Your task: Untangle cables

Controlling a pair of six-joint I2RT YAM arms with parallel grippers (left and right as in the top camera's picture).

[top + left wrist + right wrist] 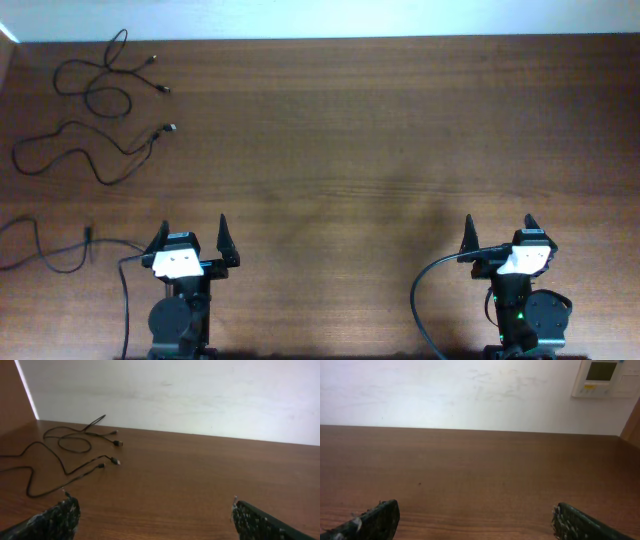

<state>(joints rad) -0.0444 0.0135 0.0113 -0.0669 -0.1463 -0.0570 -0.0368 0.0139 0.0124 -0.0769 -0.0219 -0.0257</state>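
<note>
Two thin black cables lie loose at the far left of the wooden table. One cable curls in loops near the back edge. The other cable snakes just in front of it and ends in a silver-tipped plug. My left gripper stands open near the front edge, well short of them, with nothing between its fingers. Over at the front right, my right gripper is also open and empty. No cable shows in the right wrist view.
Another thin black cord lies at the left edge beside the left arm. Thicker arm cables run by the left base and the right base. A white wall with a control panel stands behind the table.
</note>
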